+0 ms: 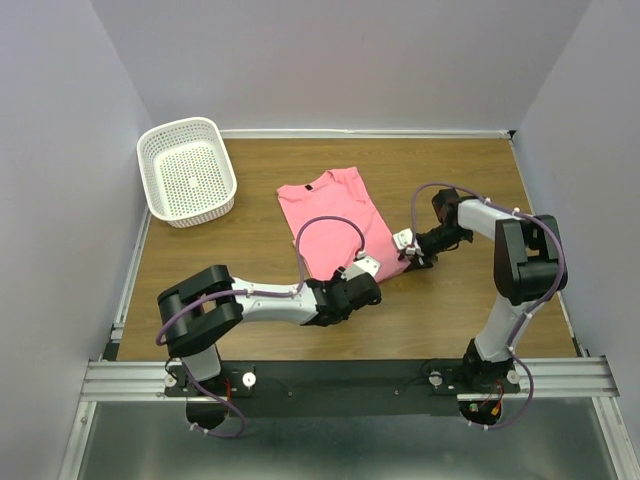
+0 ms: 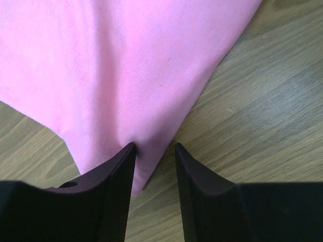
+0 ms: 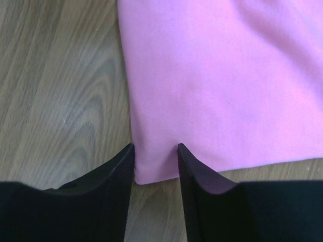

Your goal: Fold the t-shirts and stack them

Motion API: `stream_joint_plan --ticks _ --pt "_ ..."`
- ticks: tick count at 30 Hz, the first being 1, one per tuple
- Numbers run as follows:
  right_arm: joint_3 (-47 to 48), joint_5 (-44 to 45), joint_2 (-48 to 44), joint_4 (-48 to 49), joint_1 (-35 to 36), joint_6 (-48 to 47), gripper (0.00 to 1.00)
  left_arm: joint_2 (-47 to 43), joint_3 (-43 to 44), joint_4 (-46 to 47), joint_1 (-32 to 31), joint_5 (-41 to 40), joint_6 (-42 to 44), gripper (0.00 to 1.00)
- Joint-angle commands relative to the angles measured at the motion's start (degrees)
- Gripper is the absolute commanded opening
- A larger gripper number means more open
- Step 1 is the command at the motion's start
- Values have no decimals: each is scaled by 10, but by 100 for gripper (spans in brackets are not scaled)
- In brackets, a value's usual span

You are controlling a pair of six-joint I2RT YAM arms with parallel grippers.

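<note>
White-and-black arms [image 1: 270,300] — looping purple cables [image 1: 330,222], tapered black fingers [image 2: 111,186].

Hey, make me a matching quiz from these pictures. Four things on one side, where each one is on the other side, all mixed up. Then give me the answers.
Things:
1. pink t-shirt
2. white basket
3. left gripper
4. right gripper

Places:
A. jaws astride the t-shirt's near right corner
B. far left corner of the table
C. middle of the table, collar toward the far edge
D. jaws astride the t-shirt's near left corner

Pairs: 1-C, 2-B, 3-D, 4-A
</note>
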Motion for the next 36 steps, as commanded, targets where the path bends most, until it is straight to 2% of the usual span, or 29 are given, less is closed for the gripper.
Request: stream_joint_plan --ticks 1,5,7,8,9,16,18,26,30,36 --pt "4 40 27 46 6 17 43 32 -44 -26 3 57 -22 46" --pt "-2 51 29 50 6 22 28 40 -47 -31 3 58 -27 45" --pt "-9 51 23 50 6 19 21 43 -47 -38 3 56 -33 41" --pt "-11 50 22 51 6 18 3 45 -46 -41 4 54 -36 40" --pt "-14 50 19 50 6 16 1 46 -44 -53 3 52 -41 39" --pt "-32 55 -4 48 6 14 0 62 -45 -78 3 39 -70 38" --pt "-36 52 -9 49 6 15 1 67 -39 -92 1 30 -82 43" --pt "-32 50 -27 46 -5 17 1 70 -5 -138 -22 -10 -94 52" --pt "-28 48 -29 43 -13 15 1 76 -3 -148 -22 -14 -82 52" --pt "-24 47 -31 36 -23 7 1 114 10 -134 -22 13 -55 42"
